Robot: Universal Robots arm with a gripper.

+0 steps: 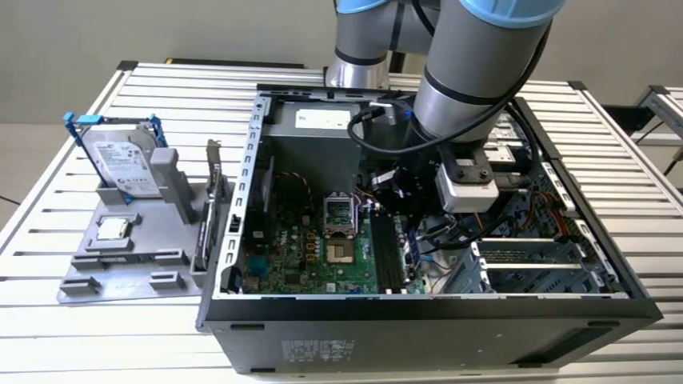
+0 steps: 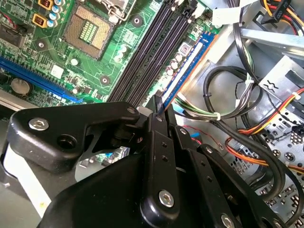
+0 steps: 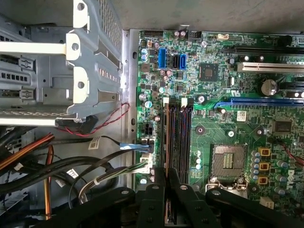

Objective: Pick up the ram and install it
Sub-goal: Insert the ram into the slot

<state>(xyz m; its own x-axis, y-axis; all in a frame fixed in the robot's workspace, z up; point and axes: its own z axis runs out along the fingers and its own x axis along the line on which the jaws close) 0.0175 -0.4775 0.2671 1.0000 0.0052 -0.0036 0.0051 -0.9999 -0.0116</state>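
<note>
My gripper (image 3: 167, 184) is down inside the open computer case (image 1: 427, 316), shut on the ram (image 3: 167, 137). I see the ram edge-on, as a thin strip running out from between the black fingers. It lies along the outermost of the black memory slots (image 3: 179, 137), on the side toward the motherboard's edge and the cables. In the second wrist view the ram (image 2: 187, 66) stretches away from the gripper (image 2: 159, 111) beside those slots (image 2: 152, 52). I cannot tell whether it is seated in the slot. In the exterior view the gripper (image 1: 404, 210) hangs over the slots (image 1: 385, 254).
The processor socket (image 3: 229, 161) lies beside the slots. Cable bundles (image 3: 71, 166) and a metal drive cage (image 3: 80, 71) crowd the other side. Outside the case, a grey fixture (image 1: 117, 264) holds a hard drive in a blue frame (image 1: 120, 164) and a bracketed card (image 1: 217, 196).
</note>
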